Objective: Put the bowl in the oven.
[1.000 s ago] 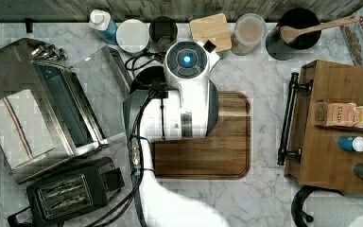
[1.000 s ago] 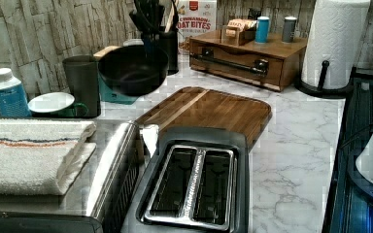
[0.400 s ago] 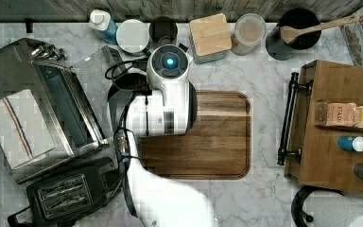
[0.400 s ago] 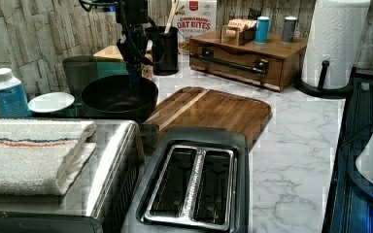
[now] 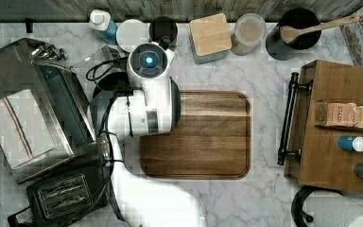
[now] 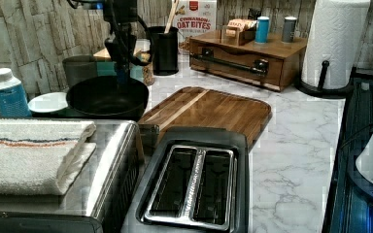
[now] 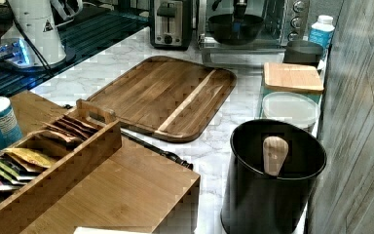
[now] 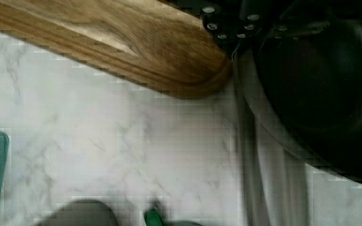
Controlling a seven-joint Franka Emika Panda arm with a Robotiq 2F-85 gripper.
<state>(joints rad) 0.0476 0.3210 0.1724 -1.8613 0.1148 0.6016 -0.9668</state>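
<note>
Black bowl (image 6: 108, 96) carried aloft by the gripper (image 6: 122, 73), jaws clenched on the bowl's far rim, just in front of the oven (image 6: 108, 160) mouth in the left view. Hangs above the lowered glass door (image 7: 233, 46) in the right view, level and clear of the wooden cutting board (image 5: 203, 135) on the marble surface (image 5: 264, 75). Best done by keeping the bowl level, travelling straight in over the door toward the cavity at the top view's left, low enough to pass under the upper frame. Worth watching: the dark cup (image 6: 79, 70) and white lid (image 6: 48, 102) close behind, and the toaster (image 6: 192, 182) beside the oven. Release judged wise only once the base sits on the rack.
</note>
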